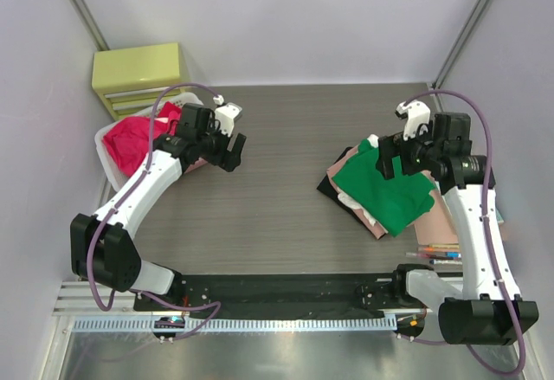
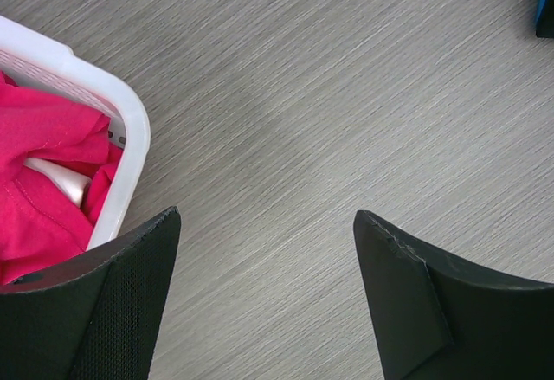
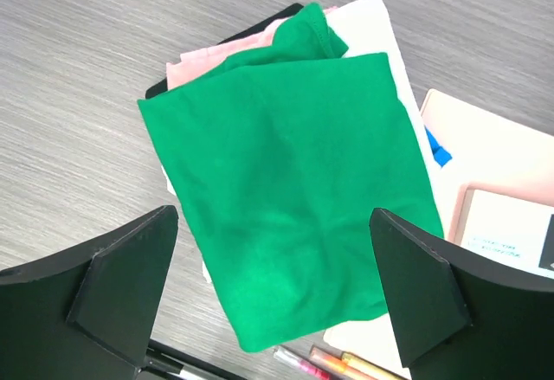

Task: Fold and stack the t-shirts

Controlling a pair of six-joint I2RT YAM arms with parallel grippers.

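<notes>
Since green t-shirt (image 1: 385, 191) tops the stack (image 3: 186, 68) at worktop's (image 1: 286, 215) right edge, right gripper (image 1: 396, 164) is released, empty; left gripper (image 1: 227, 153), also released, likely targets basket's (image 2: 130, 138) magenta t-shirts (image 2: 43, 138).

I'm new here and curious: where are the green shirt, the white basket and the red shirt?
green t-shirt (image 3: 286, 190), right wrist view, middle of the cloth.
white basket (image 2: 132, 133), left wrist view, rounded rim corner.
red t-shirt (image 1: 130, 142), top view, middle of the heap.

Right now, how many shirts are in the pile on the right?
4: the green shirt on top, with a pink shirt, white shirt and black shirt peeking out beneath it. Others may be hidden underneath.
</notes>
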